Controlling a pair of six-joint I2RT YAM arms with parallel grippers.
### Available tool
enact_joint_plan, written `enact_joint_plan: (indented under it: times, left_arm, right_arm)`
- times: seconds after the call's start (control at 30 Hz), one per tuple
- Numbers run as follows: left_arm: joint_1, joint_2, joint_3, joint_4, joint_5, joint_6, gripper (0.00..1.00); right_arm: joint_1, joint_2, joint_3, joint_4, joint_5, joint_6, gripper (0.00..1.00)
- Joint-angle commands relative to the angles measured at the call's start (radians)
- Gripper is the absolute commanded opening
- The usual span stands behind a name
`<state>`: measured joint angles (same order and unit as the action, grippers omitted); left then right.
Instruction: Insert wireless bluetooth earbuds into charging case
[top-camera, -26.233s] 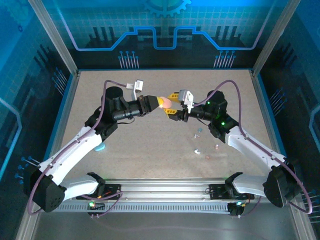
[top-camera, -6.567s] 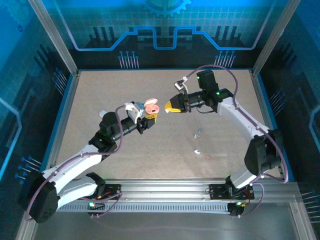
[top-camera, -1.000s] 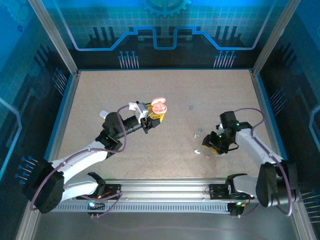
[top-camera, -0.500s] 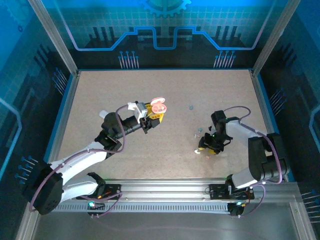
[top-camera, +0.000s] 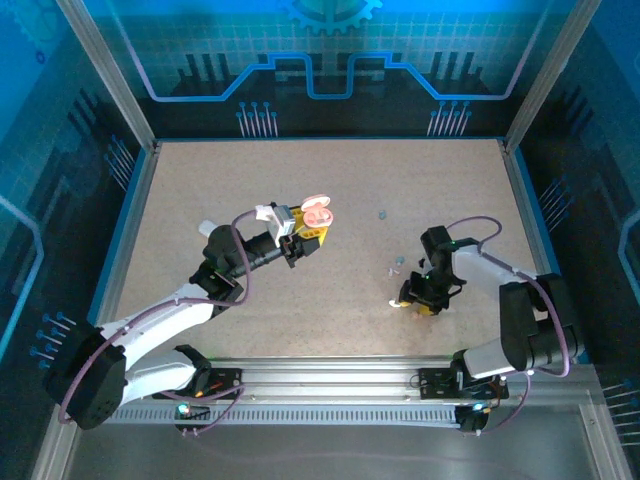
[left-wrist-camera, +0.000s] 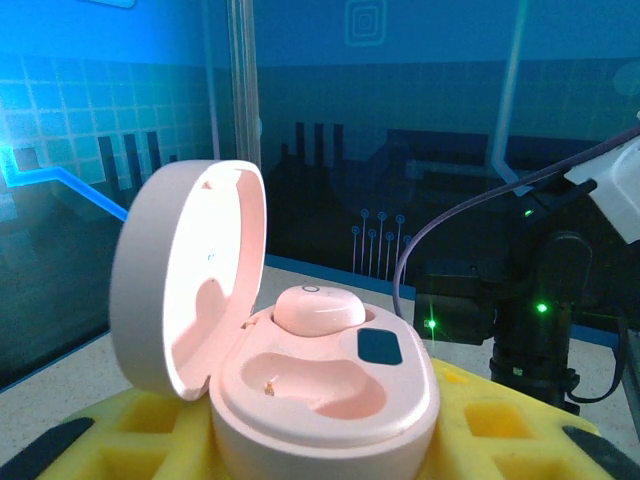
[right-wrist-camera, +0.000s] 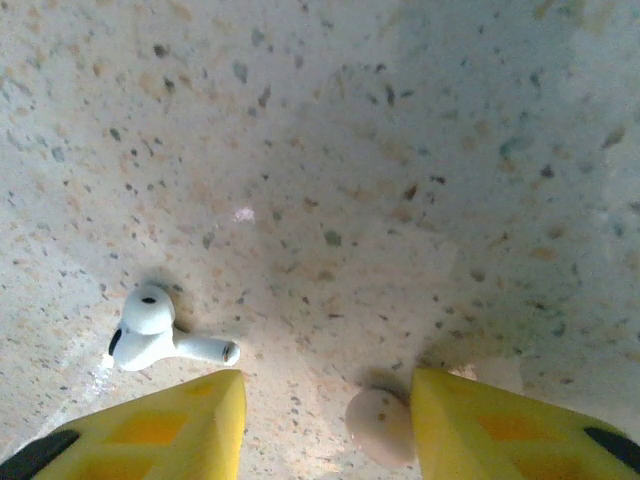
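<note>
Pinkish earbud (right-wrist-camera: 380, 425) on counter (right-wrist-camera: 400, 150), between parted jaws of right gripper (right-wrist-camera: 322, 400), against one finger. Open pink case (left-wrist-camera: 320, 400) clamped in left gripper (top-camera: 303, 238).

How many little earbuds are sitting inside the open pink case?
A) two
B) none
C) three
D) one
D: the left wrist view shows the pink case with one pink earbud seated in its far socket, while the near socket is empty.
</note>
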<state>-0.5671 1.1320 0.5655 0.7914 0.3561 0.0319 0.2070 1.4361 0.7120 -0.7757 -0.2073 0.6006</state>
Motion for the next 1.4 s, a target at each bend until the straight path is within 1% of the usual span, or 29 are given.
enact_joint_plan:
  times: [0.0, 0.13, 0.27, 0.57, 0.8, 1.1, 1.23, 1.37]
  left_arm:
    - [-0.002, -0.004, -0.013, 0.037, 0.006, 0.002, 0.39]
    - [-0.002, 0.000, -0.013, 0.039, 0.008, -0.001, 0.39]
    - [-0.004, 0.005, -0.013, 0.044, 0.009, -0.003, 0.39]
    - [-0.002, 0.000, -0.012, 0.037, 0.007, -0.005, 0.39]
    - [-0.003, 0.005, -0.010, 0.037, 0.008, -0.007, 0.39]
    - [-0.003, 0.007, -0.010, 0.040, 0.008, -0.010, 0.39]
    - [-0.003, 0.006, -0.011, 0.039, 0.007, -0.010, 0.39]
    - [-0.003, 0.008, -0.009, 0.038, 0.002, -0.010, 0.39]
  right_arm:
    - [0.019, -0.026, -0.010, -0.046, 0.014, 0.015, 0.46]
    - [0.036, -0.023, -0.007, -0.062, 0.018, 0.015, 0.45]
    - [0.052, -0.013, 0.009, -0.071, 0.067, 0.017, 0.44]
    - [0.086, 0.028, 0.053, -0.104, 0.138, 0.002, 0.37]
    - [0.102, 0.053, 0.064, -0.108, 0.145, -0.006, 0.31]
    - [0.120, 0.087, 0.073, -0.112, 0.155, -0.005, 0.26]
    - [0.121, 0.083, 0.075, -0.115, 0.158, -0.005, 0.21]
    - [0.121, 0.042, 0.086, -0.125, 0.150, -0.005, 0.16]
